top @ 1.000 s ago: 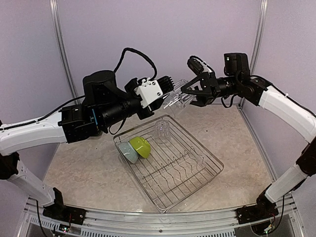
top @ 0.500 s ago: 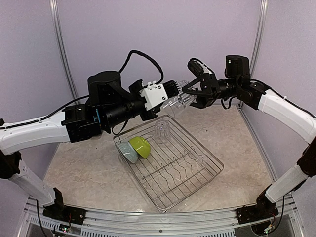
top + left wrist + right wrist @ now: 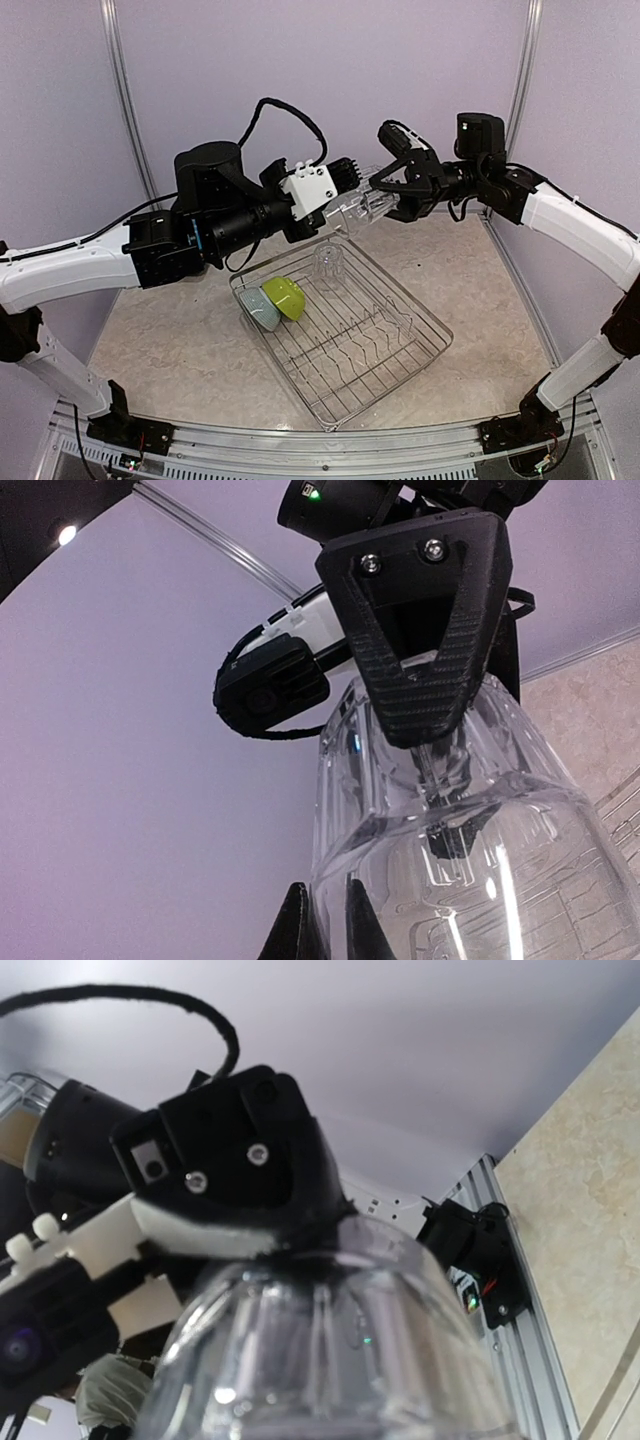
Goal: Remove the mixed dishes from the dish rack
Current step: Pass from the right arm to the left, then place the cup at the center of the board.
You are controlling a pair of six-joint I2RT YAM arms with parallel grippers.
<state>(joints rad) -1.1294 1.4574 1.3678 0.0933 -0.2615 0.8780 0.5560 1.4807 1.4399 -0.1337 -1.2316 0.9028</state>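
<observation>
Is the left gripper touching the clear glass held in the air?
Touching. The left wrist view shows the left gripper pinching the wall of the clear glass between its two fingertips.

One silver wire dish rack point(image 3: 380, 350) on a tabletop point(image 3: 170, 350), two bowls, namely a lime bowl point(image 3: 285, 297) and a pale-blue bowl point(image 3: 259, 309), two clear glasses, namely a raised glass point(image 3: 362, 207) and a racked glass point(image 3: 328, 262), and two robot arms, a left arm point(image 3: 70, 265) and a right arm point(image 3: 580, 215).
</observation>
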